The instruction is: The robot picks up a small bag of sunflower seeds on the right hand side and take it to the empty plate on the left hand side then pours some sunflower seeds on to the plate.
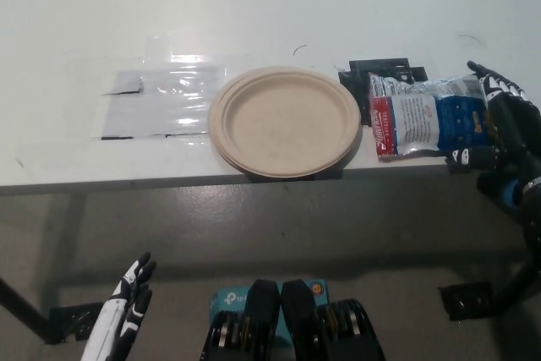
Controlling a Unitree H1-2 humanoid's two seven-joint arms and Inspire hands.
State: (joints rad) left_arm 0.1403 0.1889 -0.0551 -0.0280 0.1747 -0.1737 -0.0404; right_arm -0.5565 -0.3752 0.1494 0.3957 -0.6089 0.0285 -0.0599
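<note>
I see the right hand [499,137] at the table's near edge, at about 3 o'clock from the plate [285,121]. Its fingers [494,82] are spread and curve around the right end of the bag of sunflower seeds [427,116], one tip showing at the bag's upper right corner and another at its lower right corner; I cannot tell whether they actually press the bag or only frame it.

The bag lies flat on the white table [254,6], just beside the plate's right rim, at its 3 o'clock. It is silver with a red band down its left side and a blue panel on its right. There is white print on the red band and dark print on the silver panel, but it is too small and blurred for me to read any brand.

The plate is a beige paper one, bare inside, sitting at the table's near edge. At the bag's 10 o'clock a black flat piece [380,69] shows from under its top edge. At the plate's 9 o'clock lies a clear shiny sheet [161,103], flat on the table.

The left hand [127,306] hangs low at 7 o'clock, below the table edge, fingers straight and near together, holding nothing.
</note>
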